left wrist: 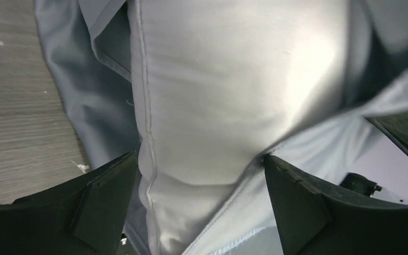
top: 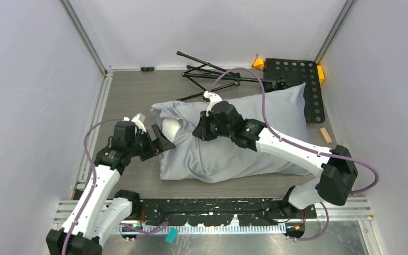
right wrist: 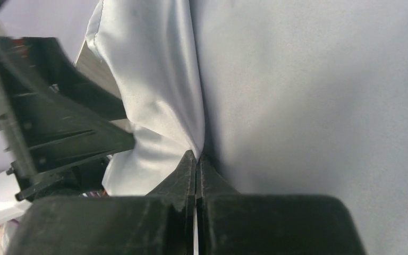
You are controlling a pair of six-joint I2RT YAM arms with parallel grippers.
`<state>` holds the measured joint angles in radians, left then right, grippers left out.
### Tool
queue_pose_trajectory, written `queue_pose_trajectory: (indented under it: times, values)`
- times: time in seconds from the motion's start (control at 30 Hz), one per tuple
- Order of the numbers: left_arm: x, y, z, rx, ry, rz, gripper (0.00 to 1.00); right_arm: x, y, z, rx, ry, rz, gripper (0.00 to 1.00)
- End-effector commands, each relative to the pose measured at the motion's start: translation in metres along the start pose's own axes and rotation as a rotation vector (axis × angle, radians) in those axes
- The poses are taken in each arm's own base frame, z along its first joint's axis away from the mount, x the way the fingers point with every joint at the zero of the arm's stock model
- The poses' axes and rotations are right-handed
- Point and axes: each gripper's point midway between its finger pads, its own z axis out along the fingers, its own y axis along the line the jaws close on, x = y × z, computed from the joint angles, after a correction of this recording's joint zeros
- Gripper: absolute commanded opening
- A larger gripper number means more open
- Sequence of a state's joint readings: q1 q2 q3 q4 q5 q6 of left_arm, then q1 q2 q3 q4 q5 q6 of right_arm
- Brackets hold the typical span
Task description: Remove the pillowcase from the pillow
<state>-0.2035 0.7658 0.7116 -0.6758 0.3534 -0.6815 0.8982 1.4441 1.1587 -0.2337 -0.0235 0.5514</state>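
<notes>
The blue-grey pillowcase (top: 255, 133) lies across the middle of the table with its open end to the left. The white pillow (top: 170, 127) sticks out of that opening. My left gripper (top: 158, 142) is open around the exposed pillow end (left wrist: 218, 106); its right fingertip (left wrist: 276, 170) also presses the pillowcase hem (left wrist: 297, 149). My right gripper (top: 199, 130) is on top of the pillow near the opening and is shut, pinching pillowcase fabric (right wrist: 308, 95) at its tips (right wrist: 196, 156). White pillow cloth (right wrist: 149, 79) shows just left of them.
A folded black stand (top: 212, 74) and a black perforated plate (top: 292, 79) with yellow corner pieces lie at the back. A small wooden piece (top: 325, 134) lies at the right. Grey walls close both sides. The left gripper (right wrist: 58, 127) is close to my right fingers.
</notes>
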Motion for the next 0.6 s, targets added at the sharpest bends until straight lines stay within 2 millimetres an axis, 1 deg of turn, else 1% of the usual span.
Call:
queue_pose_trajectory:
  times: [0.0, 0.07, 0.1, 0.13, 0.17, 0.2, 0.23, 0.27, 0.3, 0.37, 0.4, 0.43, 0.5, 0.53, 0.57]
  values:
    - [-0.007, -0.018, 0.019, 0.119, 0.001, -0.019, 0.94, -0.013, 0.021, -0.018, -0.092, -0.006, -0.018, 0.0]
    - [-0.005, -0.02, 0.03, 0.152, 0.027, -0.046, 0.93, -0.009, 0.025, -0.02, -0.115, 0.017, -0.018, 0.0]
    - [-0.006, -0.023, 0.034, 0.172, 0.029, -0.06, 0.91, -0.006, 0.026, -0.02, -0.121, 0.033, -0.019, 0.0]
    - [-0.005, -0.027, 0.038, 0.201, 0.047, -0.073, 0.88, -0.003, 0.028, -0.021, -0.131, 0.05, -0.02, 0.0]
    - [-0.005, -0.031, 0.041, 0.231, 0.06, -0.079, 0.8, 0.0, 0.03, -0.021, -0.142, 0.067, -0.023, 0.0]
    - [-0.006, -0.034, 0.044, 0.252, 0.064, -0.074, 0.67, 0.004, 0.031, -0.021, -0.149, 0.089, -0.025, 0.03]
    - [-0.009, -0.035, 0.044, 0.25, 0.06, -0.059, 0.57, 0.007, 0.031, -0.022, -0.154, 0.107, -0.026, 0.06]
    - [-0.014, -0.033, 0.043, 0.223, 0.046, -0.041, 0.42, 0.011, 0.032, -0.025, -0.157, 0.125, -0.029, 0.1]
    - [-0.019, -0.032, 0.04, 0.201, 0.022, -0.021, 0.34, 0.015, 0.033, -0.029, -0.158, 0.145, -0.033, 0.15]
    - [-0.03, -0.034, 0.033, 0.178, -0.023, 0.011, 0.23, 0.02, 0.037, -0.037, -0.16, 0.156, -0.047, 0.24]
    - [-0.034, -0.037, 0.03, 0.182, -0.04, 0.021, 0.2, 0.021, 0.039, -0.041, -0.16, 0.153, -0.053, 0.32]
    - [-0.038, -0.042, 0.026, 0.194, -0.052, 0.029, 0.18, 0.023, 0.042, -0.045, -0.161, 0.148, -0.059, 0.43]
    - [-0.043, -0.049, 0.022, 0.211, -0.058, 0.032, 0.15, 0.028, 0.047, -0.05, -0.162, 0.145, -0.07, 0.68]
    - [-0.044, -0.052, 0.021, 0.217, -0.056, 0.03, 0.14, 0.03, 0.05, -0.052, -0.154, 0.139, -0.079, 0.79]
    - [-0.044, -0.055, 0.02, 0.228, -0.053, 0.026, 0.14, 0.032, 0.053, -0.052, -0.142, 0.131, -0.093, 0.84]
